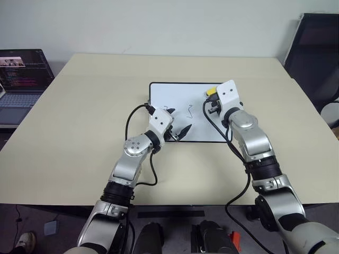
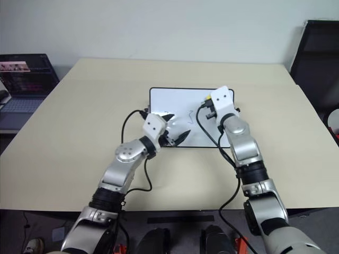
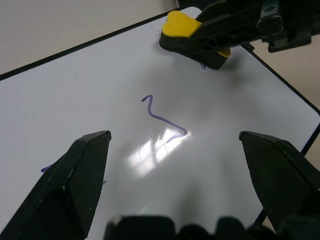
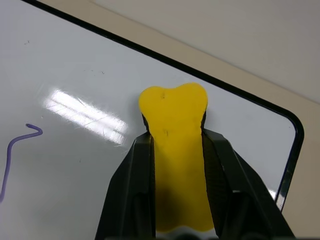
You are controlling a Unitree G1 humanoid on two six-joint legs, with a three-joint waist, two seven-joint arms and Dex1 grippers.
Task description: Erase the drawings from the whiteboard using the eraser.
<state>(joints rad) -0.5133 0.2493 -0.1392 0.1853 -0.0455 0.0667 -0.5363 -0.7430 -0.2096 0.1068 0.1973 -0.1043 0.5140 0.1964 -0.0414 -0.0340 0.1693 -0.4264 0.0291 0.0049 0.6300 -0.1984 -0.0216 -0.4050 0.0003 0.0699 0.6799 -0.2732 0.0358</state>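
Two arms reach over a beige counter (image 1: 79, 121), largest thing in view, with a laptop (image 1: 21, 79) off its far left edge and a dark chair (image 1: 318, 58) at far right. Whiteboard (image 1: 183, 98) lies flat at counter centre, black frame, rounded corners.

Right gripper (image 4: 176, 150) is over the board's far right corner, jaws clamped on the eraser (image 4: 175, 150); the yellow block sticks out past the black fingers (image 4: 135, 185). From the left wrist view the eraser (image 3: 192, 37) sits low over the board surface, black base down; cannot tell if it touches. A bit of purple ink peeks out from under it there.

Left gripper (image 1: 177, 133) is at the board's near edge, left of centre, jaws spread wide, holding nothing, fingers (image 3: 75, 175) apart over the white surface.

Drawings (image 3: 162, 120): thin purple squiggles on the board. Middle one is a zigzag between the two grippers, intact. Another mark shows near the left gripper on the board's left part. Squiggle (image 4: 15, 150) also shows left of the eraser in the right wrist view.
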